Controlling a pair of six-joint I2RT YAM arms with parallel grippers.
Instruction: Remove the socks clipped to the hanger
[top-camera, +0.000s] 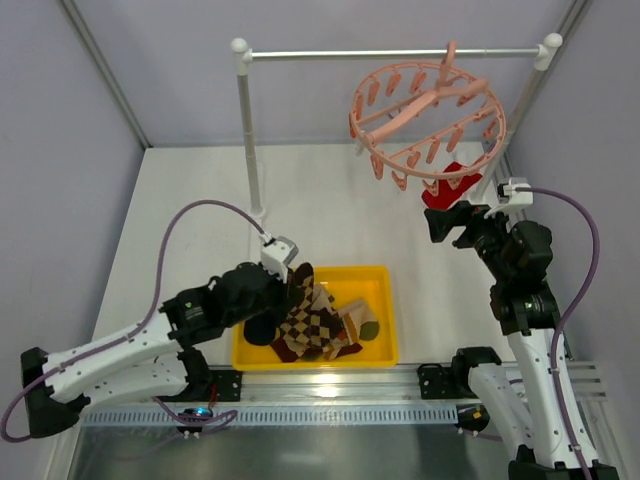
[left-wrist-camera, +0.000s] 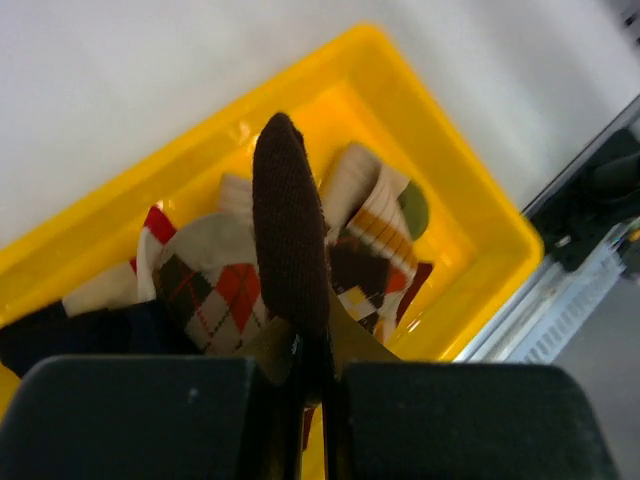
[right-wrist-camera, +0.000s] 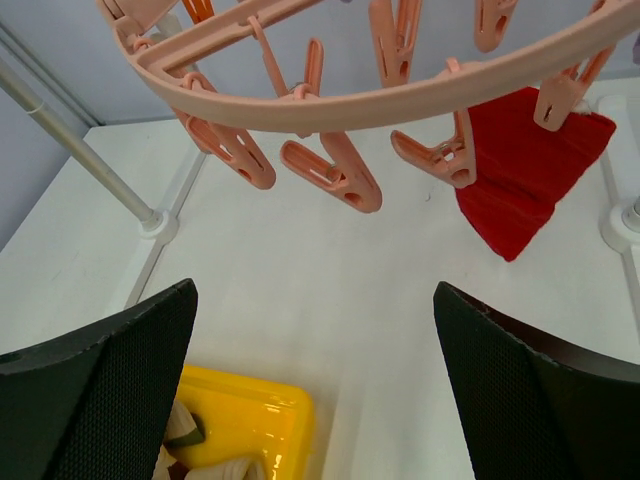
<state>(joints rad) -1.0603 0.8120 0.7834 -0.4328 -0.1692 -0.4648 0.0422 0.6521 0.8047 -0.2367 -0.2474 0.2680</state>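
Hanging from a clip on the pink hanger (right-wrist-camera: 380, 100), a red sock (right-wrist-camera: 525, 170) is the only one left to remove; the other socks (top-camera: 320, 325) lie in the yellow bin (top-camera: 318, 361). The left gripper (left-wrist-camera: 312, 350) pinches a brown sock (left-wrist-camera: 290, 230) above the bin. The right gripper (right-wrist-camera: 315, 380) gapes wide and empty beneath the hanger.

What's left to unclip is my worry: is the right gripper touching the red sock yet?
Apart. The right wrist view shows the open right gripper below the hanging red sock, with white table visible between them.
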